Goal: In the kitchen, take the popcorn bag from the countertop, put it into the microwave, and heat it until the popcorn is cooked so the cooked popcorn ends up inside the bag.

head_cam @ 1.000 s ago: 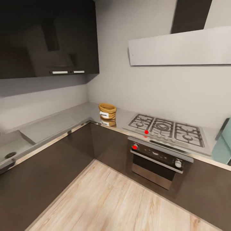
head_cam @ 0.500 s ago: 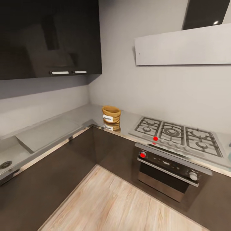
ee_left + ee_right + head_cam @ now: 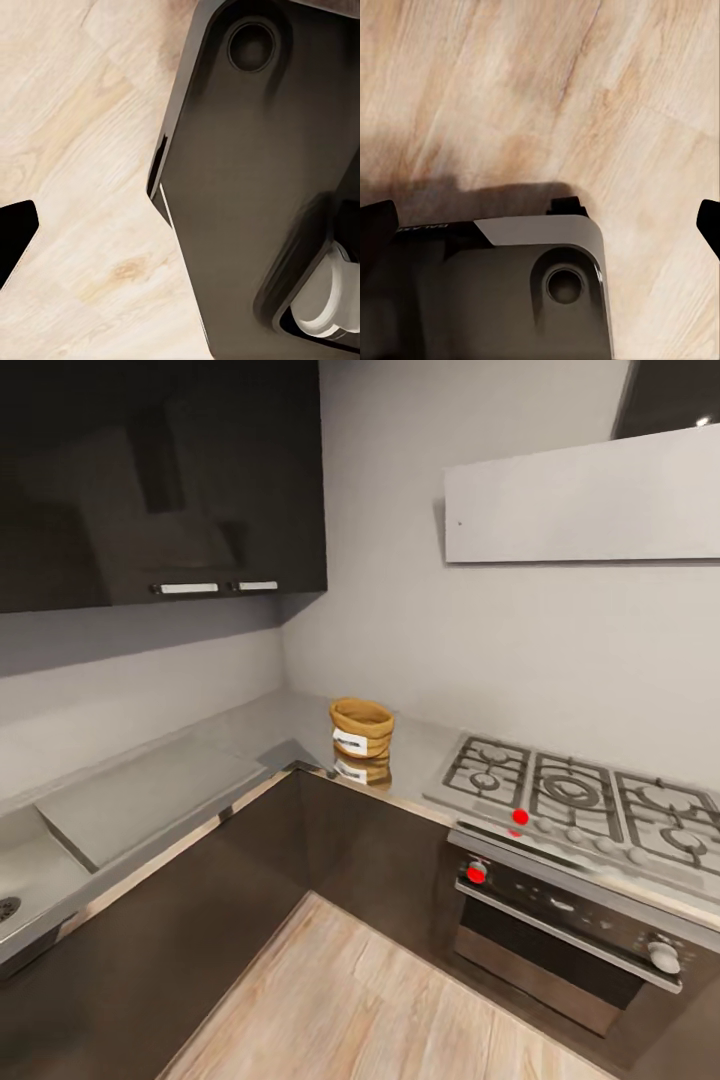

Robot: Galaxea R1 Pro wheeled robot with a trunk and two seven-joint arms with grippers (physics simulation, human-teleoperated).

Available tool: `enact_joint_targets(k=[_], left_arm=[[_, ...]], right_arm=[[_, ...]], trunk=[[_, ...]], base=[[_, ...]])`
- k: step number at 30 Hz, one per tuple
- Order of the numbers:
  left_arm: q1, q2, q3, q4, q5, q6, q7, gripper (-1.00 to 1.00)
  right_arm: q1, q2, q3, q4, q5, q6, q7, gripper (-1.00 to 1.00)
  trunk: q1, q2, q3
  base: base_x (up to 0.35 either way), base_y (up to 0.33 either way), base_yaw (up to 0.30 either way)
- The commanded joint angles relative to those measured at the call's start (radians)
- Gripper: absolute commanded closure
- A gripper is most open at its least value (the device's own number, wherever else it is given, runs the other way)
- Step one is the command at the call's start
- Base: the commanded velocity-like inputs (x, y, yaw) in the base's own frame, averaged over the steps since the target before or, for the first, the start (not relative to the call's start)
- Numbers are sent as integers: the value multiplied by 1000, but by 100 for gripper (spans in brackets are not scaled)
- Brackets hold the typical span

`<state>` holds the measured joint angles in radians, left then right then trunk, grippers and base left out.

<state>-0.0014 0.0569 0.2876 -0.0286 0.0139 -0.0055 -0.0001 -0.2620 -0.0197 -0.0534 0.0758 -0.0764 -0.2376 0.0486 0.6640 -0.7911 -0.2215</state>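
A corner kitchen with dark cabinets, wood floor (image 3: 380,1000) and grey steel countertop (image 3: 150,785). The popcorn bag (image 3: 361,727) stands upright, mouth upward, near the corner, beside the gas hob (image 3: 580,800). Both grippers are open and empty.

— Where is there room on the countertop (image 3: 250,725)?

— Its inner corner, behind the bag (image 3: 361,726), lies bare up to the walls. The left run is bare too, apart from the sink and its flat drainboard.

— What blocks the way?

— The hob (image 3: 585,800) stands near the bag on the right. Dark wall cabinets (image 3: 160,480) hang over the left run, and the hood (image 3: 585,500) over the hob.

— And lower down?

— Open wood floor (image 3: 360,1000) runs to the cabinet fronts.
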Motion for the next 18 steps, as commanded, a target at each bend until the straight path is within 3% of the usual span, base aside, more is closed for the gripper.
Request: enact_joint_targets(k=[1, 18], left_arm=[[0, 0, 2, -1, 1, -1, 0, -100], [0, 0, 2, -1, 1, -1, 0, -100]], right_arm=[[-2, 0, -5, 5, -8, -8, 5, -100], [-2, 0, -5, 5, -8, -8, 5, -100]], trunk=[[1, -1, -1], [1, -1, -1]], base=[[285, 220, 0], [271, 229, 0]])
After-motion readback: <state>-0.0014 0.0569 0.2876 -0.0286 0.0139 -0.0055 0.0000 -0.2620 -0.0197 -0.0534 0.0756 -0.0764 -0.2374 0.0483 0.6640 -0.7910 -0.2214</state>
